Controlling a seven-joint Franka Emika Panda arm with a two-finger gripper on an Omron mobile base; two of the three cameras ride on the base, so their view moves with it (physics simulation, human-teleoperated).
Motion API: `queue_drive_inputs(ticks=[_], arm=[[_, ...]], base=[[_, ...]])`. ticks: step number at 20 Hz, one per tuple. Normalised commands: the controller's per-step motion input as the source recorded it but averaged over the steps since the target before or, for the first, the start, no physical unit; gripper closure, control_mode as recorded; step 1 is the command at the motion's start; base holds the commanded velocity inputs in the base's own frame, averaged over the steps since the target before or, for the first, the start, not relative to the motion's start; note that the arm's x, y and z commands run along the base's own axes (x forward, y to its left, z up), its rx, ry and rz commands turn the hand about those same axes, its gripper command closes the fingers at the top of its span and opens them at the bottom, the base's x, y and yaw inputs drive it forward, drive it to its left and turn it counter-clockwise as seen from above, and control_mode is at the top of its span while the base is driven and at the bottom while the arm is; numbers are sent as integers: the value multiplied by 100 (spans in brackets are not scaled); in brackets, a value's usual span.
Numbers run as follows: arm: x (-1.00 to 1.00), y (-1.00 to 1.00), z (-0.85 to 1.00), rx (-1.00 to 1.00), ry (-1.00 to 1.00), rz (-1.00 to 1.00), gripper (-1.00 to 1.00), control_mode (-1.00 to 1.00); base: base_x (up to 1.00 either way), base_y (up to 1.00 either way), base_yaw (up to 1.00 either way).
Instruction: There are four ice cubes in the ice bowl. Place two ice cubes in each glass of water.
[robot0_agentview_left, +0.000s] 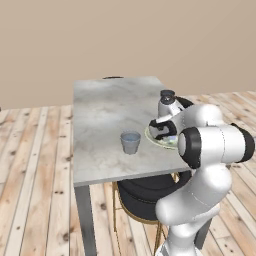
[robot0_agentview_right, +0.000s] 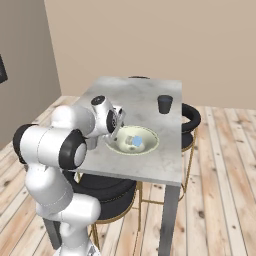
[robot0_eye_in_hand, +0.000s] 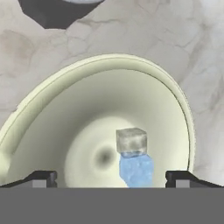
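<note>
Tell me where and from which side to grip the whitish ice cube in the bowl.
Grip the whitish cube across its two flat side faces, coming straight down into the bowl. It lies near the bowl's centre, touching a blue cube, so set the open gripper across the pair's line, clear of the blue one.

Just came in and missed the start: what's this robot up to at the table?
The white robot arm has its open gripper poised over the wide cream-green bowl on the grey marble table, holding nothing. Two cubes lie in the bowl: a whitish ice cube and a pale blue ice cube, touching. One grey-blue glass tumbler stands beside the bowl, a black cup further back.
</note>
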Motion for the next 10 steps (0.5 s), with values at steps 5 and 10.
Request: queue_drive_inputs(ticks=[5,10], arm=[[24,-17,-33,0,0,0,-100,-100],[32,-14,-32,0,0,0,-100,-100]], base=[[0,0,0],[0,0,0]])
